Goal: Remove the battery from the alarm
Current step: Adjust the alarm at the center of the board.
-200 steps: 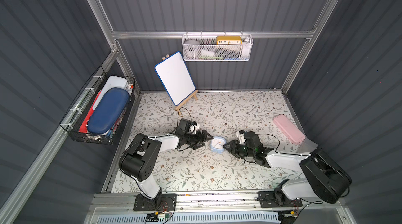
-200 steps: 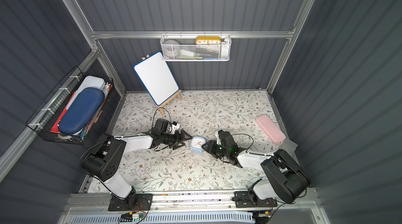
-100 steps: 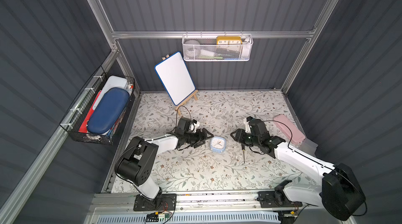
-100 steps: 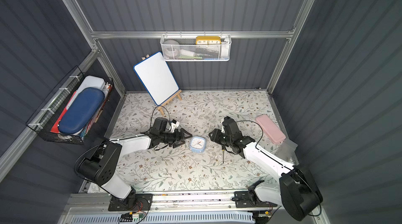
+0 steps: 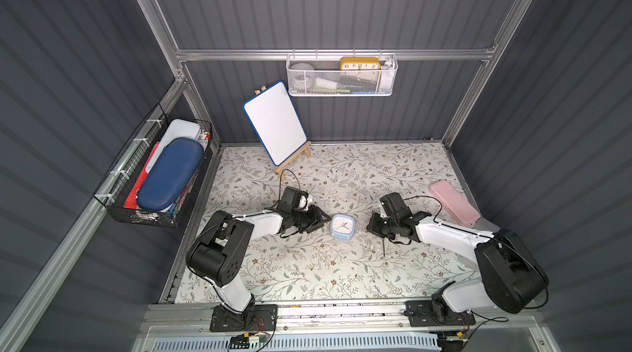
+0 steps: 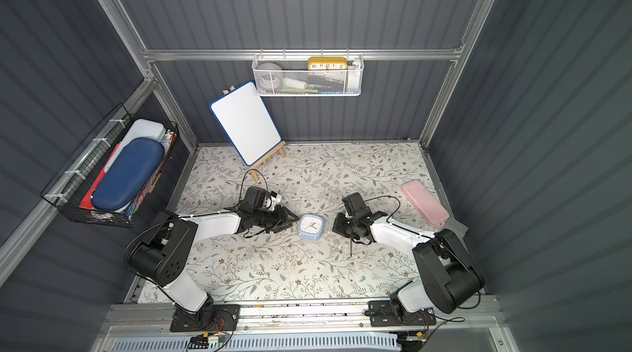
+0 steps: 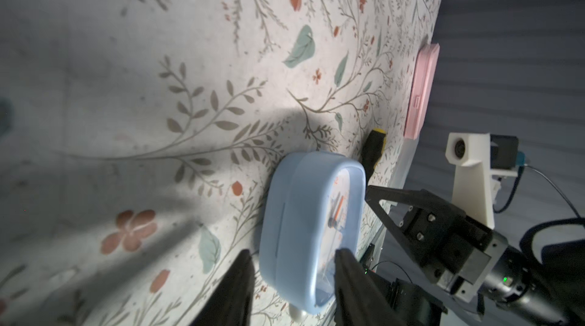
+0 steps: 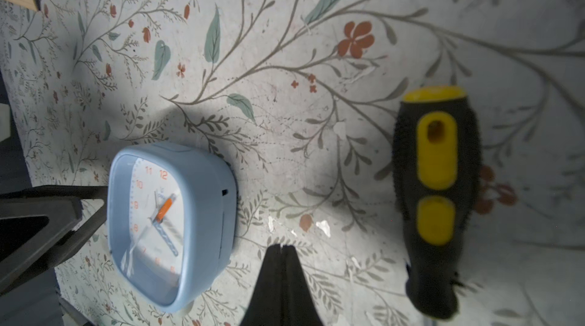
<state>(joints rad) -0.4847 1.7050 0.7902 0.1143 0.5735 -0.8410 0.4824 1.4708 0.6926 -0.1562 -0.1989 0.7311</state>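
Observation:
The alarm is a small light-blue clock lying face up mid-table, propped on a small foot. My left gripper reaches it from the left. Both fingers are beside the alarm, on its left. My right gripper is shut and empty, just right of the alarm. A black-and-yellow screwdriver lies on the table beside it. The battery is hidden.
A pink case lies at the right edge of the table. A whiteboard on an easel stands at the back. A white wire basket hangs on the back wall and a black basket on the left wall.
My right arm has drawn back from the alarm and its jaws have closed empty; the screwdriver now lies on the table. My left jaws have narrowed just left of the alarm.

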